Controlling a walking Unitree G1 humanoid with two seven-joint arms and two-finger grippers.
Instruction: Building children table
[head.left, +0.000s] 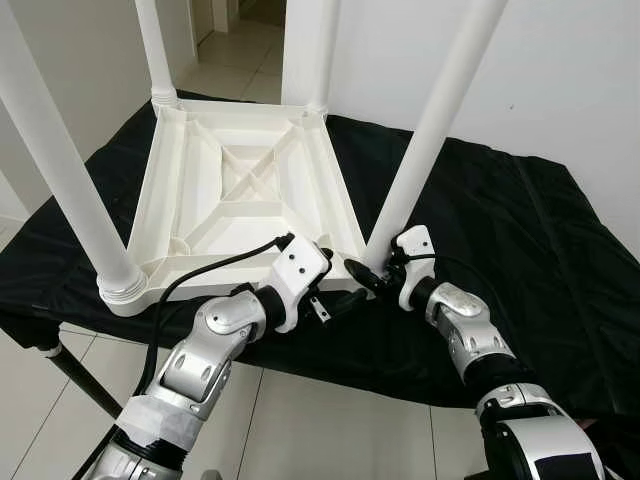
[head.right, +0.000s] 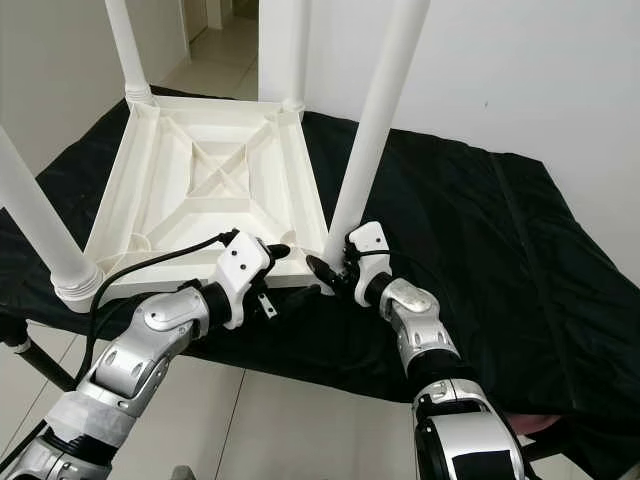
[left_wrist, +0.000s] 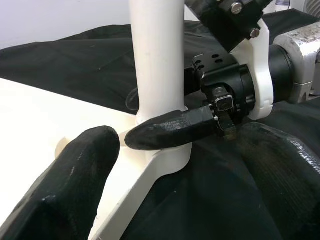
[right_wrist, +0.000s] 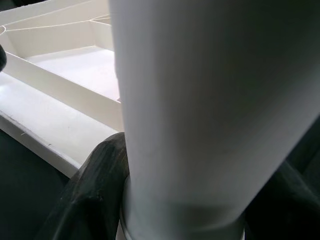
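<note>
Left eye view: my right claw (head.left: 372, 276) grips the near white leg (head.left: 425, 140) at its base; my left claw (head.left: 322, 300) sits spread beside the upturned children's tabletop (head.left: 240, 190).

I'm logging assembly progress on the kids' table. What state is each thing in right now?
Table top: upside down on the black cloth, ribbed underside up.
Four legs: all upright in the corner sockets.
Near right leg: its base gripped by the right claw.
Right claw: shut on that leg.
Left claw: open, at the same corner, beside the leg's base.
</note>
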